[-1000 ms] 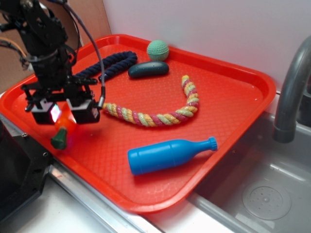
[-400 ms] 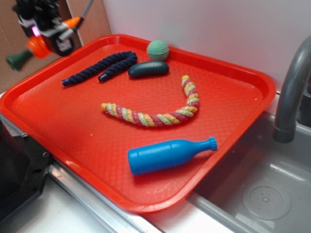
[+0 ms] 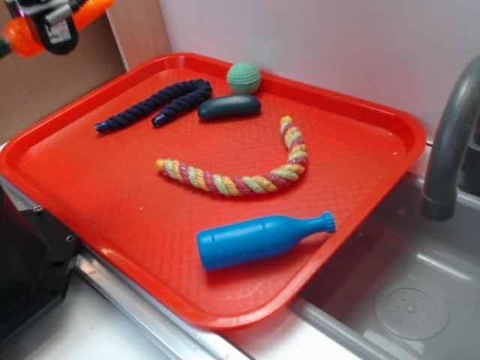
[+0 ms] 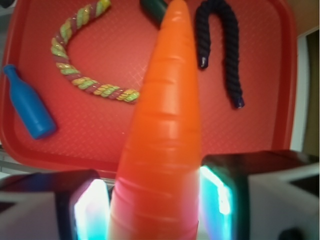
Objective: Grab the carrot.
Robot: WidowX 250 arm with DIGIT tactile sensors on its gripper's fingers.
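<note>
Carrot [image 4: 162, 140] pinched between the two pads of the gripper [image 4: 155, 210], raised well above the red tray [image 4: 270, 140] near its far left corner; holding it well likely means steady squeeze and no tilt, lest the tapered body slip.

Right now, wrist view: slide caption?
Gripper shut on carrot, held above the red tray with ropes and bottle.
</note>
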